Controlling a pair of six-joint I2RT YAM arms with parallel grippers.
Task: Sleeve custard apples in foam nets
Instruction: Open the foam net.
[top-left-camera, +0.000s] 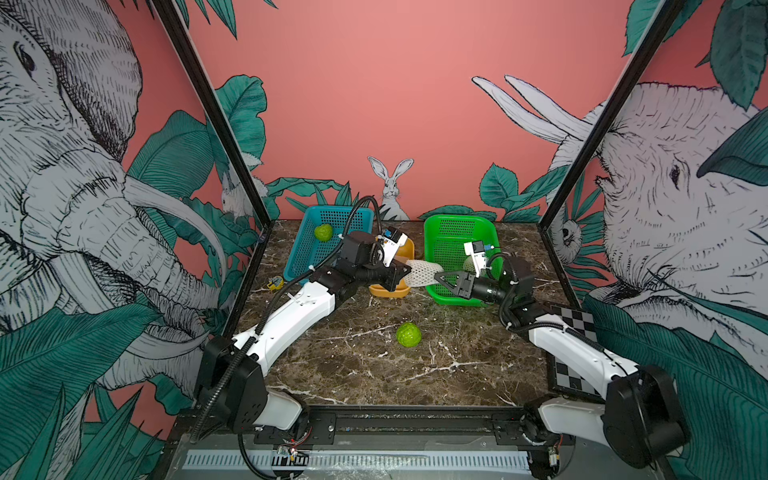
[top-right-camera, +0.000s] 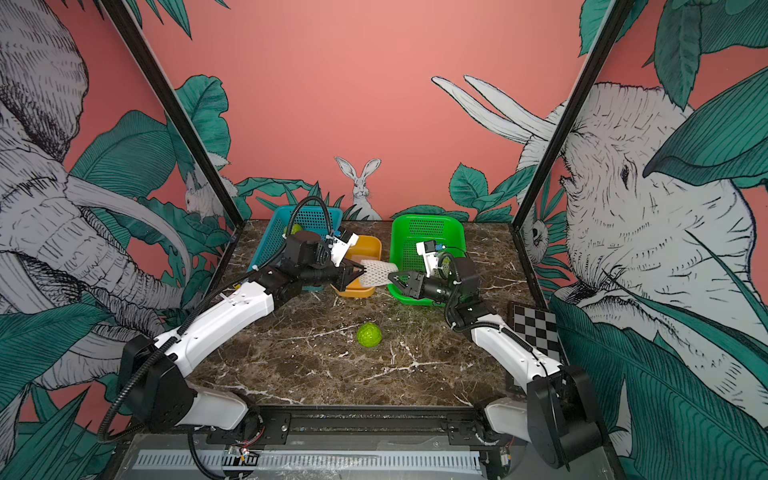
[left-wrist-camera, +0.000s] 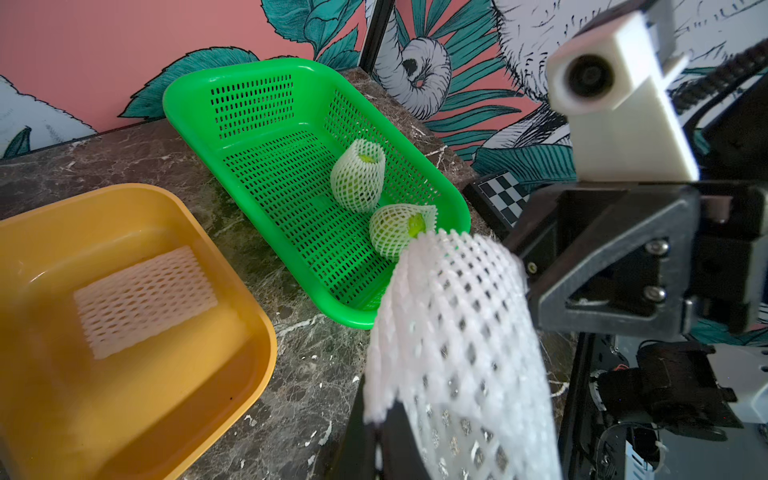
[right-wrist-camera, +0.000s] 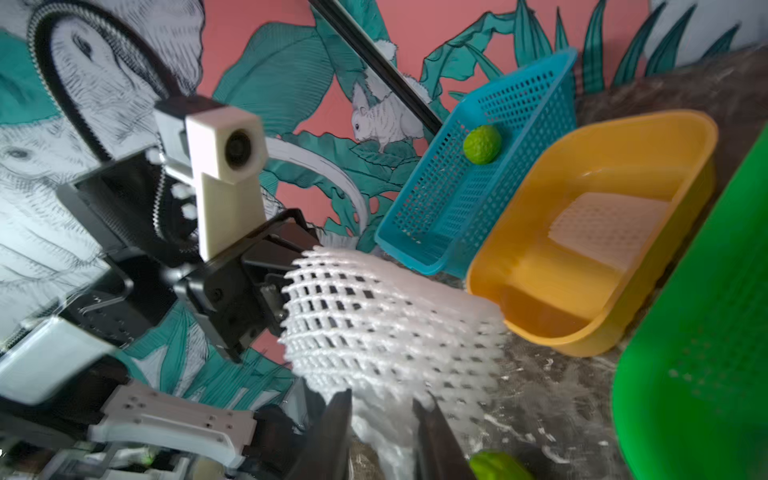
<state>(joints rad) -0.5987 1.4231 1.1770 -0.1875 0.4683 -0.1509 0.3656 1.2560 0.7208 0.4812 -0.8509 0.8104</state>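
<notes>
A white foam net (top-left-camera: 419, 270) (top-right-camera: 376, 274) hangs stretched between my two grippers, above the gap between the yellow tub and the green basket. My left gripper (top-left-camera: 400, 273) (left-wrist-camera: 390, 419) is shut on one end of the net (left-wrist-camera: 457, 324). My right gripper (top-left-camera: 437, 276) (right-wrist-camera: 382, 411) is shut on the other end of it (right-wrist-camera: 374, 324), with mesh between its fingers. One bare custard apple (top-left-camera: 408, 334) (top-right-camera: 369, 334) lies on the table in front. Another (top-left-camera: 323, 232) (right-wrist-camera: 482, 144) sits in the blue basket. Two netted fruits (left-wrist-camera: 357, 176) (left-wrist-camera: 395, 232) lie in the green basket.
The yellow tub (top-left-camera: 409, 249) (left-wrist-camera: 249, 316) holds a flat foam net (left-wrist-camera: 145, 299). The blue basket (top-left-camera: 307, 257) stands at the back left and the green basket (top-left-camera: 449, 232) at the back right. A checkerboard (top-left-camera: 575, 320) lies by the right wall. A small yellow object (top-left-camera: 275, 284) lies by the left edge.
</notes>
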